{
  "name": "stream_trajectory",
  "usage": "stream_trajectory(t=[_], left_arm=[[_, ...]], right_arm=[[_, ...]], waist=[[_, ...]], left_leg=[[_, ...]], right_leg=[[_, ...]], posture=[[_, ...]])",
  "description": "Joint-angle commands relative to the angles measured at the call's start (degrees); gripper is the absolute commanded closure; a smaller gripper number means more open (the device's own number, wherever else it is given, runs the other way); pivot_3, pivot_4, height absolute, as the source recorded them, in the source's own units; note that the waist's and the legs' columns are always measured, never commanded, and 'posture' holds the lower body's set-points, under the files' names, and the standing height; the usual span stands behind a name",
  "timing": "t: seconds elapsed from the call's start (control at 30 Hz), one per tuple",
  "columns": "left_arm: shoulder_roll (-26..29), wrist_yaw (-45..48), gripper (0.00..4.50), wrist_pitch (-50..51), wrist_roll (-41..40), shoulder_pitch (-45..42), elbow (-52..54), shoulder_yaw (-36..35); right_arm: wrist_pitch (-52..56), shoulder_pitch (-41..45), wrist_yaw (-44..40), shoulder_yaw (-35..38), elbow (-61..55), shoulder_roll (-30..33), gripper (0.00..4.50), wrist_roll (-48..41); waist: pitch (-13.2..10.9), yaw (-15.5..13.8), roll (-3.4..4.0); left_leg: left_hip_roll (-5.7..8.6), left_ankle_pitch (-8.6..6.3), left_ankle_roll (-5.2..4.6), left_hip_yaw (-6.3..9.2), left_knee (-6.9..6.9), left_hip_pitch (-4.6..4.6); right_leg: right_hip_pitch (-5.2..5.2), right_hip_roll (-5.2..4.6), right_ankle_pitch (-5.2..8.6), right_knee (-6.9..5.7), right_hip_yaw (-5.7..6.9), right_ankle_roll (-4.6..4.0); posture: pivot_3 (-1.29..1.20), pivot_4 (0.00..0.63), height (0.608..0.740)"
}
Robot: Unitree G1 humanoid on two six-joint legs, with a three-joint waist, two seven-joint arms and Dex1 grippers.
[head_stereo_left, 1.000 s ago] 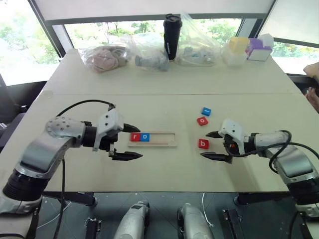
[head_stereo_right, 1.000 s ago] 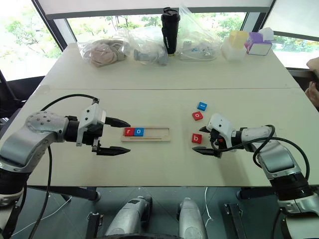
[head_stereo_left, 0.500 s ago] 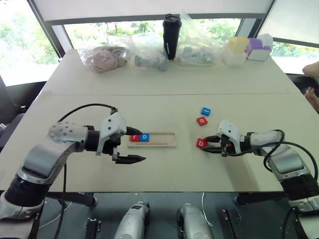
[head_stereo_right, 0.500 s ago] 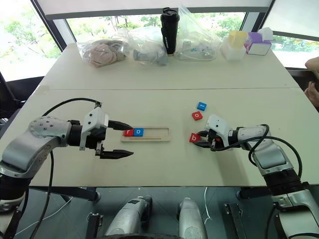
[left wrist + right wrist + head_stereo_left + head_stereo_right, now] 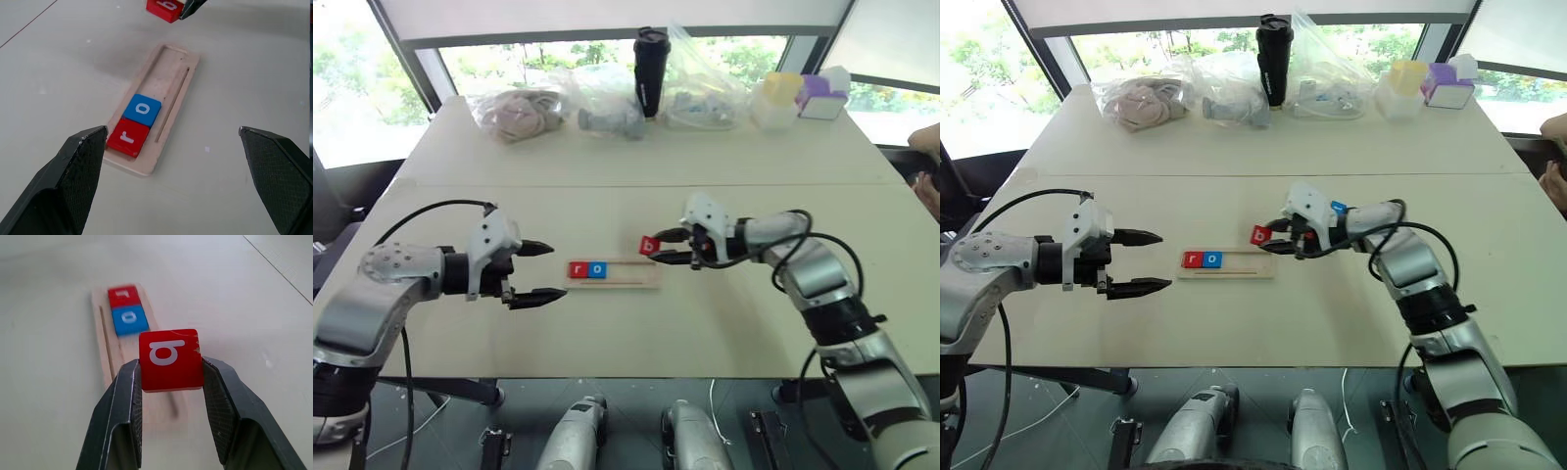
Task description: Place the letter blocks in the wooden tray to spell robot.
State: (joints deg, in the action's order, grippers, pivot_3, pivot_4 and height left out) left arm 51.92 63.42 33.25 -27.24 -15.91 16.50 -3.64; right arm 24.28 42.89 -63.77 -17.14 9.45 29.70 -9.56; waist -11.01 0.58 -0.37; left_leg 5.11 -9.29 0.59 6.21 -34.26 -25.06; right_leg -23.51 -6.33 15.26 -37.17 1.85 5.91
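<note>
I hold the red b block (image 5: 170,359) clamped in R gripper (image 5: 668,248) over the wooden tray (image 5: 641,282) for slot 3 beside r/o; L gripper (image 5: 541,270) idles w/ jaws wide apart.

Wooden tray (image 5: 613,272): 2 left slots filled, apparently 3 right slots free; a blue block and a red o block on the tabletop (image 5: 636,323) to the right.

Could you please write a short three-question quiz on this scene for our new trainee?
1. True or false: the right end effector grips the red b block.
2. Which blocks lie in the wooden tray? A) red r block and blue o block B) t and b C) none
3. Fill in: the left end effector is ____.

Key: 1 true; 2 A; 3 open, empty.
</note>
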Motion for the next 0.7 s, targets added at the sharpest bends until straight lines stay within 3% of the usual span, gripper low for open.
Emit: stream_trajectory(t=[0.03,0.3,0.7], left_arm=[[0.9,-1.0,0.00,-0.5,-0.2,0.8,1.7,-2.4],[-0.2,-4.3,0.00,0.1,-0.4,4.5,4.5,-2.9],[-1.4,-5.8,0.00,0.2,-0.5,4.4,5.2,-1.9]], right_arm=[[-3.4,3.1,-0.3,-2.4,5.3,-3.1,3.34,2.6],[-9.2,7.2,-3.1,-5.7,15.3,-8.1,3.34,6.2],[-12.1,9.1,-3.6,-5.2,20.6,-10.9,3.34,8.6]], waist=[[0.0,0.0,-0.01],[0.0,0.4,-0.01],[0.0,0.5,0.00]], left_leg=[[0.03,0.00,0.00,0.01,0.00,-0.01],[-0.05,0.06,0.10,0.04,0.02,0.01],[-0.22,0.11,0.21,0.04,0.02,0.05]], right_leg=[[0.00,-0.01,0.00,0.00,0.00,0.00],[-0.06,0.14,-0.03,-0.09,-0.03,0.01],[-0.10,0.37,-0.11,-0.16,-0.04,-0.12]], posture=[[0.00,0.150,0.740],[0.00,0.150,0.740],[0.00,0.150,0.740]])
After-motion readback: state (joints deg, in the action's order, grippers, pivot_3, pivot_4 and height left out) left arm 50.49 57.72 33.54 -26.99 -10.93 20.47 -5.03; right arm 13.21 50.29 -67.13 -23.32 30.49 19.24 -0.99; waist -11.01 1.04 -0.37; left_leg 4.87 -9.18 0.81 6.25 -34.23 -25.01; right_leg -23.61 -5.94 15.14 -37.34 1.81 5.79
